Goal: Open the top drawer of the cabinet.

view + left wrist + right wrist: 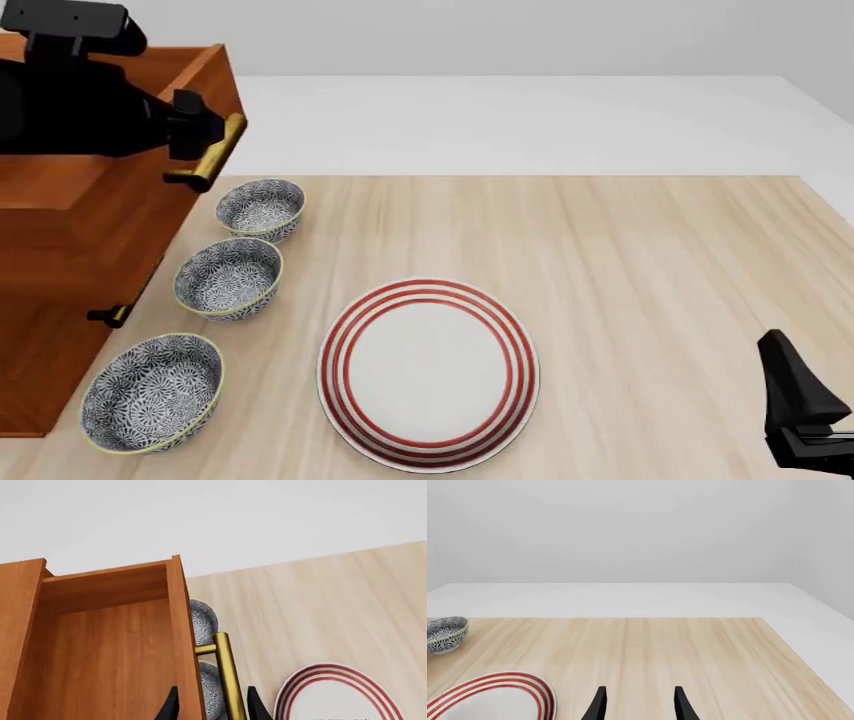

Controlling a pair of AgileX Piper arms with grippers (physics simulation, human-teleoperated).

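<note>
— Where is the cabinet (67, 300)?
— It is the big brown box at the table's (641, 260) left edge. Its top drawer (107, 645) is pulled out, and you can see the bare wood inside.
— What else is there?
— A white plate (427, 372) with red rings, near the middle. Three dotted bowls (228, 277) stand in a row beside the cabinet.
— And the left gripper (210, 705)?
— Its fingers stand one on each side of the gold handle (229, 672) and drawer front, with some space.
— The right gripper (637, 705)?
— Spread apart over bare table, holding nothing.
</note>
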